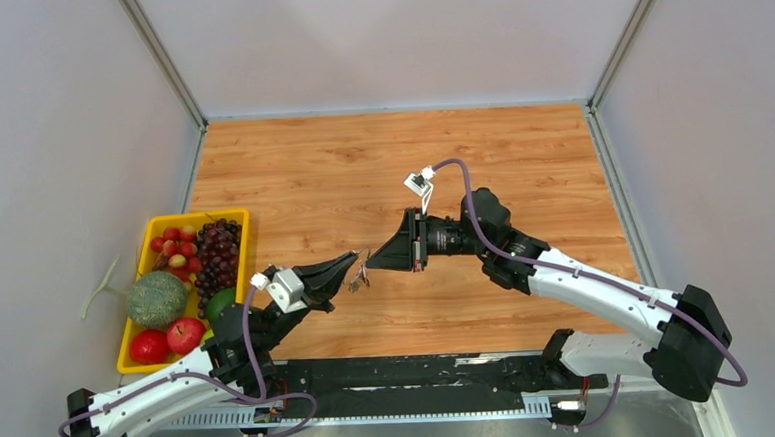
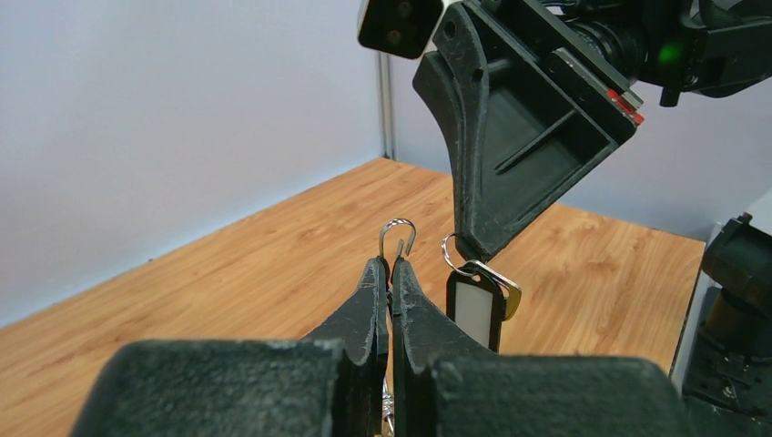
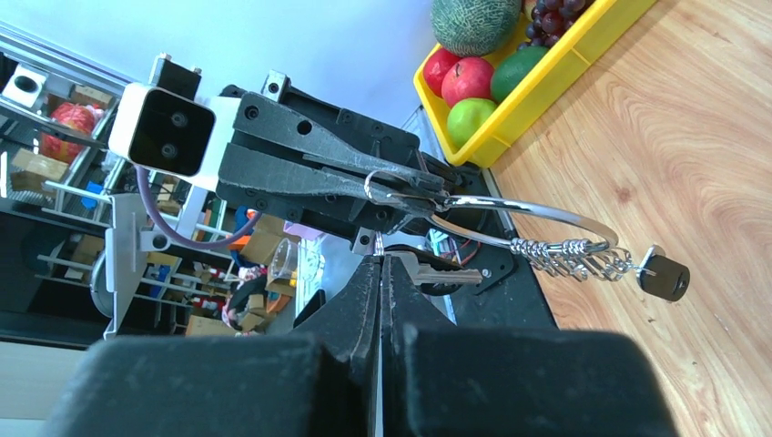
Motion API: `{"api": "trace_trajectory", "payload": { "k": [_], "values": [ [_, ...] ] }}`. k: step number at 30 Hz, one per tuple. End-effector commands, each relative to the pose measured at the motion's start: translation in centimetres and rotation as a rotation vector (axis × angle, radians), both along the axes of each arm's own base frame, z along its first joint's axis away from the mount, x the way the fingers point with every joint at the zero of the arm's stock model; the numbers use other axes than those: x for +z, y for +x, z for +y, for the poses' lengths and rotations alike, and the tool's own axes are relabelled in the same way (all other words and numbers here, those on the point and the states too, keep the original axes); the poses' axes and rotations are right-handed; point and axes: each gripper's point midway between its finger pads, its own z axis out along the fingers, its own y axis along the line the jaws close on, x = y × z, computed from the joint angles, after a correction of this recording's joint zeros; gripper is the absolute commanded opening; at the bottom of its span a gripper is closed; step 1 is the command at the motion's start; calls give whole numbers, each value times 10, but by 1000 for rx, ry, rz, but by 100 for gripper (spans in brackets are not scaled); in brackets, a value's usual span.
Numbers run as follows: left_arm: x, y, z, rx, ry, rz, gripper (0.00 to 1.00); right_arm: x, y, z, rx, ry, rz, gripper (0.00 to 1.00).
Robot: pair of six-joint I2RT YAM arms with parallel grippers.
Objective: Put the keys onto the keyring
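Observation:
My left gripper is shut on the keyring, whose open hooked wire end sticks up past the fingertips. In the right wrist view the keyring arcs out from the left gripper, with a cluster of silver wire loops and a black-headed key hanging on it. My right gripper is shut on a second key by its small split ring. In the left wrist view that key hangs just right of the hook. Both grippers meet above the table.
A yellow tray of fruit stands at the table's left edge; it also shows in the right wrist view. Grey walls close off the left, back and right sides. The arm bases and a black rail run along the near edge.

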Motion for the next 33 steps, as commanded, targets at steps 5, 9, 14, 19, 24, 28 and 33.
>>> {"api": "trace_trajectory", "payload": {
  "k": [5,9,14,19,24,28,33],
  "values": [
    [26,-10,3,-37,-75,-87,0,15,5,6,-21,71,10,0],
    [26,-11,3,-42,-80,-89,0,13,7,7,-31,71,21,0],
    [26,-12,2,-49,-79,-91,0,15,9,7,-40,80,27,0],
    [26,-14,1,-58,-80,-95,0,17,8,7,-42,91,37,0],
    [27,-15,0,-69,-80,-99,0,18,9,7,-47,97,49,0],
    [27,-17,-1,-78,-77,-102,0,22,10,6,-57,108,42,0],
    [27,-17,-2,-83,-74,-105,0,23,10,6,-62,108,43,0]
  ]
}}
